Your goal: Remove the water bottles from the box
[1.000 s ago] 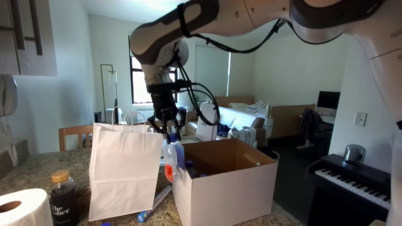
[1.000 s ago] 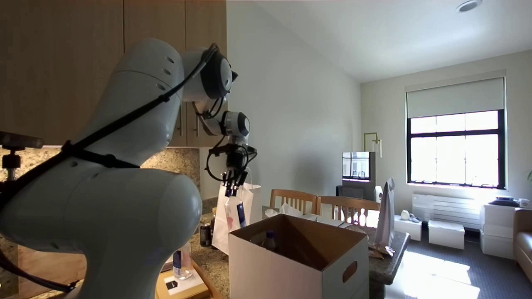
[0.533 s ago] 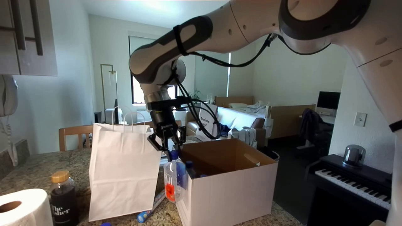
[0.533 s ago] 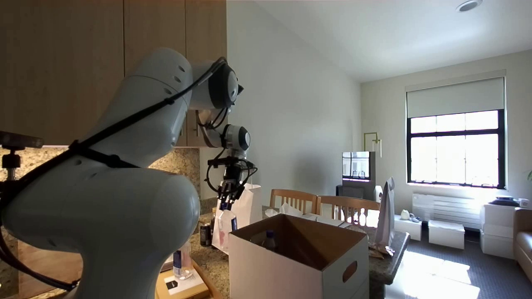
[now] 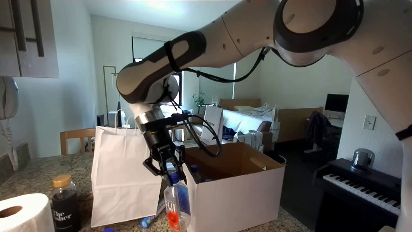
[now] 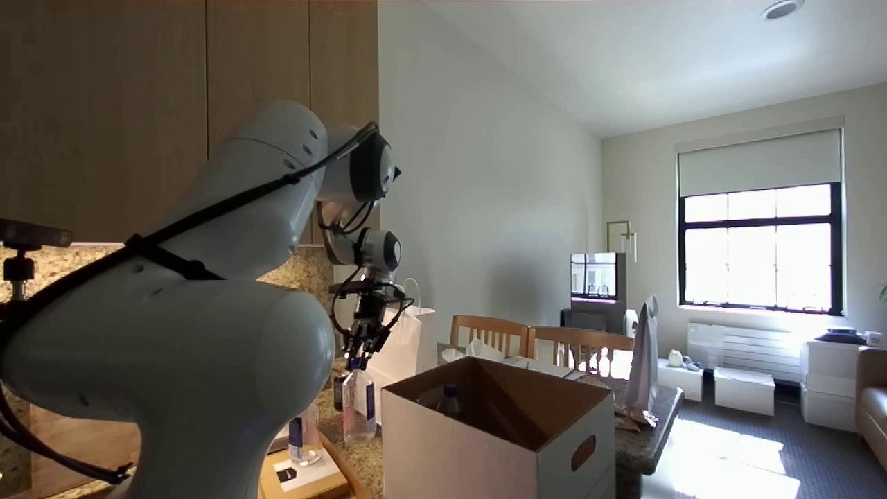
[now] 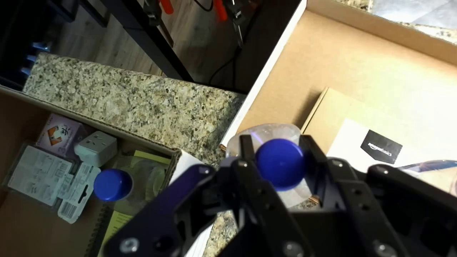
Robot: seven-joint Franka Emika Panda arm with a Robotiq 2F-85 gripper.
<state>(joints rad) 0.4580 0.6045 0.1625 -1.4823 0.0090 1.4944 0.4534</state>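
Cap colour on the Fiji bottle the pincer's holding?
Plain blue. The cap shows best in the wrist view, seen top-on.

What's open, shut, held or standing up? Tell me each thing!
Box: open on top
Held bottle: capped, outside the box
Hand: shut on that bottle's cap
Boxed bottle: capped, inside the box
Other bottle: standing on the small box
Dark bottle: lid on
Paper bag: standing up
Cupboard doors: shut
Window shade: partway down

Btl [image 6: 450, 402] in box [image 5: 236, 201], 2nd btl [image 5: 177, 204] — beside box, ctn [image 7: 375, 144] in tray [image 7: 285, 71]
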